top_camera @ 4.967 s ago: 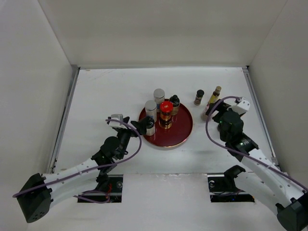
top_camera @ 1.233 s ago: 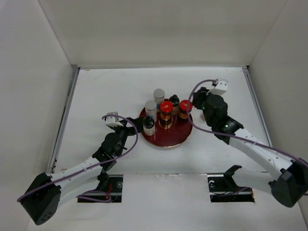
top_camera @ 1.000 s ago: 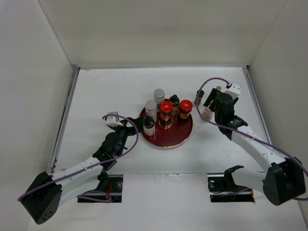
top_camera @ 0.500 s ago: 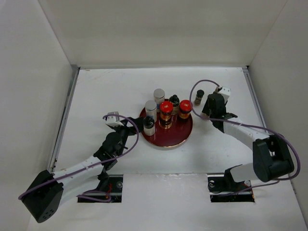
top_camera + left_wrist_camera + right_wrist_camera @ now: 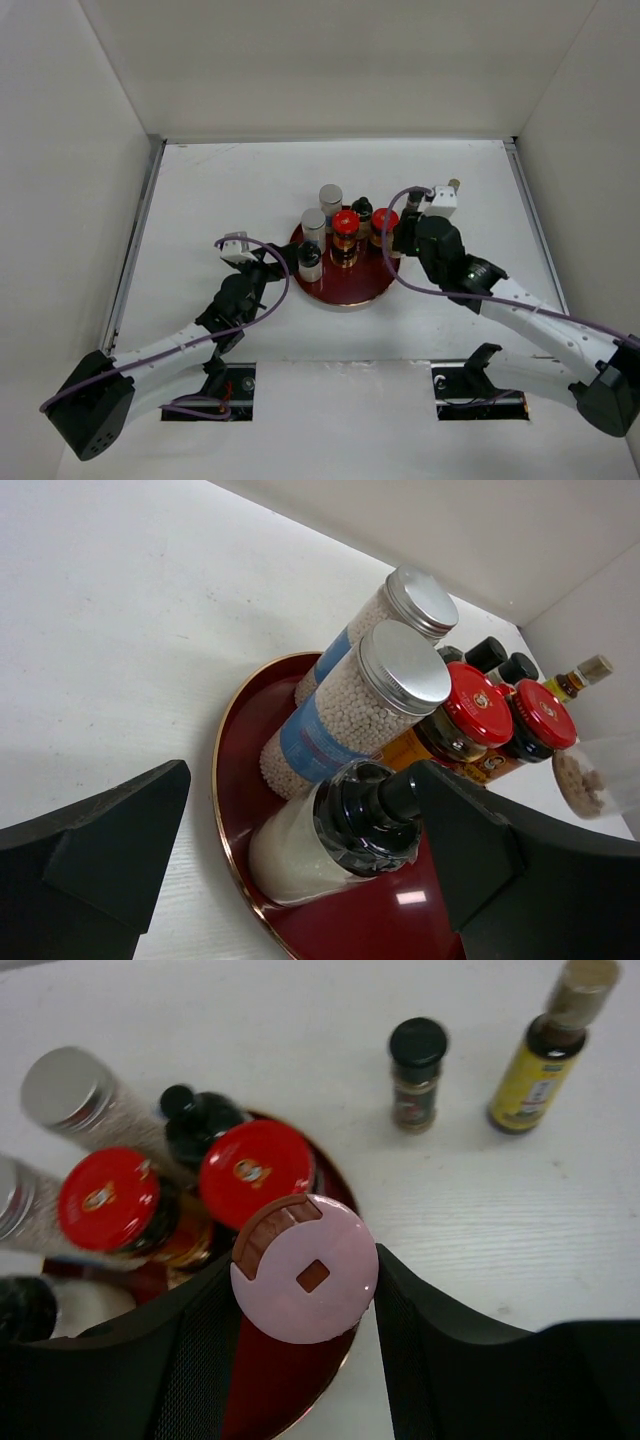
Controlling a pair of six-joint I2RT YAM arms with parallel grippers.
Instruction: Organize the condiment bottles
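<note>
Checker: Status on the right gripper?

Labeller: Clamping the round pink-capped bottle by its sides, holding it upright over the right edge of the round dark red tray. Not down yet, I'm judging.

Checker: Left gripper?

Labeller: Gaping wide, gripping nothing, sitting at the tray's left rim just beside the black-capped bottle of white grains. Can't tell if that bottle is inside the jaws.

Checker: What's the tray carrying?

Labeller: Two tall white-bead shakers with silver screw lids, two red-lidded brown jars, a black-capped dark bottle, plus that white-grain one. Waiting outside on the white tabletop: a small black-capped spice bottle and a yellow bottle with a tan cap, near each other.

Checker: Tips for placing?

Labeller: One red lid is sitting just beside the pink cap. I'd be shifting toward the bare red patch, keeping the bottle vertical. Then lowering until the base is resting flat inside the rim, not straddling it, and only then opening. Crowding is the risk; a nudge could be tipping the jars.

Checker: Any text?

Labeller: Nothing readable. Red lids are showing a small gold emblem, shakers a blue label band, the yellow bottle a pale label with blurred print. Pink cap is showing a brown flap and a small square mark.
</note>
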